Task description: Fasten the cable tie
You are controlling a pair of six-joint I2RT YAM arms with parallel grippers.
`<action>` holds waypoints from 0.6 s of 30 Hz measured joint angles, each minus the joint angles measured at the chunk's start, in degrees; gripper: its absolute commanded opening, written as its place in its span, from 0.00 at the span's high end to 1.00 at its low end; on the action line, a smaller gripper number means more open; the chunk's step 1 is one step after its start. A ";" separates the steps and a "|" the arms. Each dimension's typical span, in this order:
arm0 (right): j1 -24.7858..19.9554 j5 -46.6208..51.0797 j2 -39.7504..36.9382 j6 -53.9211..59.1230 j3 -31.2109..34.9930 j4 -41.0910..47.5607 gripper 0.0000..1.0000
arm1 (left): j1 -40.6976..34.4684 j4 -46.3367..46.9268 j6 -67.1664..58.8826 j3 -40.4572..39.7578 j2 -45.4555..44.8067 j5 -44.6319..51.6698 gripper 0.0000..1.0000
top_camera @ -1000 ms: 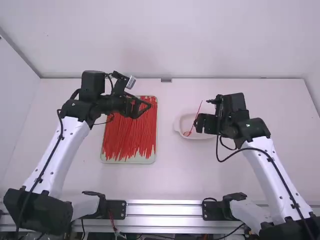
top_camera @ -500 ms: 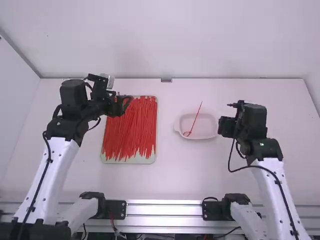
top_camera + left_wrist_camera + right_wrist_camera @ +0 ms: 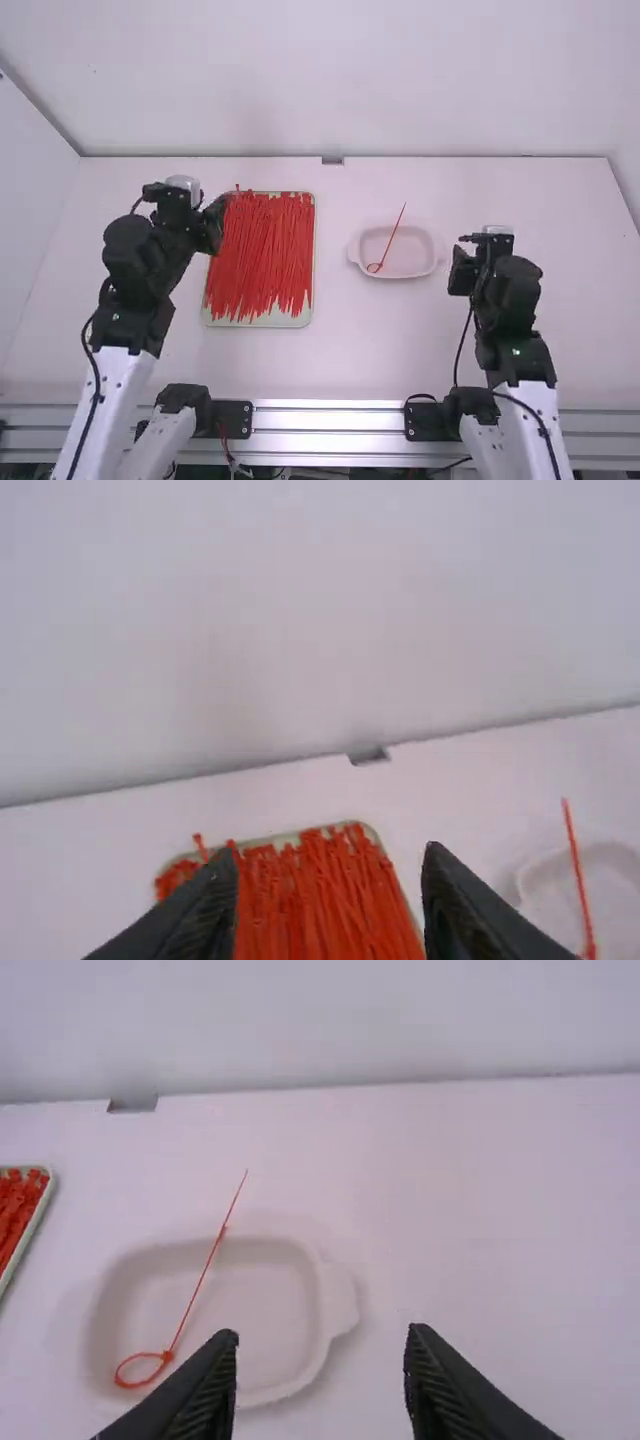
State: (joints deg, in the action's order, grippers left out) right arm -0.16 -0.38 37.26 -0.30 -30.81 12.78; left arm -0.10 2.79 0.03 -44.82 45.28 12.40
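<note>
White table [image 3: 400, 330] bears dish [image 3: 430, 262] holding looped cable tie [image 3: 389, 239], apart from right gripper [image 3: 462, 270].

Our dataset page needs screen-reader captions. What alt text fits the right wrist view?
A red cable tie, fastened into a small loop, lies in a shallow white dish, its tail poking out over the rim toward the back wall. The right hand, open and empty, faces the dish.

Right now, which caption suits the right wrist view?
Open right gripper facing white dish holding a looped red cable tie.
</note>
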 measured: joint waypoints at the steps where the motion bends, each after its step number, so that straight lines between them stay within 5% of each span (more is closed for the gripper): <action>1: 0.00 0.09 -1.88 0.09 1.81 -1.66 0.67 | 0.00 -1.64 0.02 1.81 -1.88 -1.77 0.63; 9: 0.00 0.15 -12.33 0.42 12.20 -11.78 0.83 | -0.02 -2.47 0.04 12.81 -13.14 -10.12 0.81; 18: 0.00 0.22 -21.49 0.55 21.68 -12.57 0.99 | -0.02 -2.47 0.02 23.32 -23.74 -11.65 0.99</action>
State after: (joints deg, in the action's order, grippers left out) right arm -0.16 -0.16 15.77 0.25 -9.13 0.21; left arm -0.12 0.32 0.05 -21.50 21.54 0.75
